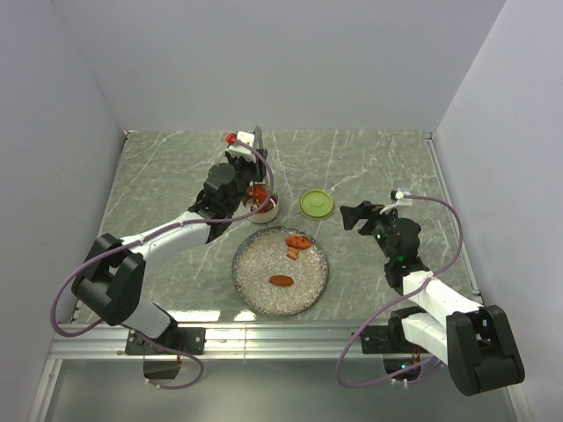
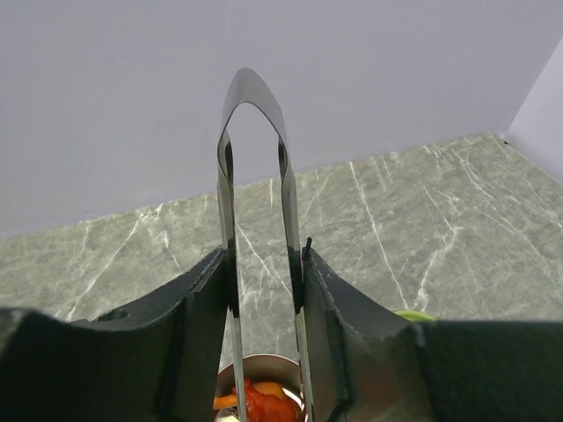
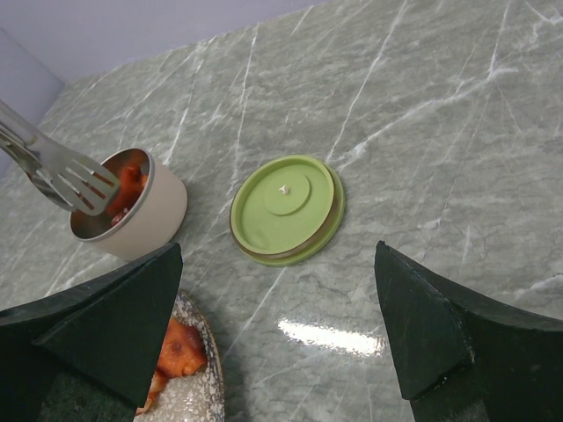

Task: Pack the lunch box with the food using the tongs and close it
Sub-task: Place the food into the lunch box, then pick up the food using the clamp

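Left tool (image 2: 264,352) clamped on tongs (image 2: 288,202), tips over part-filled lunch box (image 3: 145,215) on desk (image 3: 440,105); food (image 1: 297,241) left on plate (image 1: 264,277); right tool (image 3: 277,334) wide, empty, near lid (image 3: 286,209); step judged drop-off, next a return to plate.

The top external view looks steeply down from high at the near side, far enough off to take in the whole desk (image 1: 176,167) with the plate (image 1: 308,272), the lunch box (image 1: 264,209) and its lime-green lid (image 1: 317,204). The left wrist view sits close behind the left pincer (image 2: 266,255) and faces across the tongs (image 2: 253,132) toward the back wall (image 2: 352,70), with the lunch box at its lower edge. The right wrist view looks down past the right pincer (image 3: 277,264) from near the desk, sharing lunch box, lid and plate rim with the top view.
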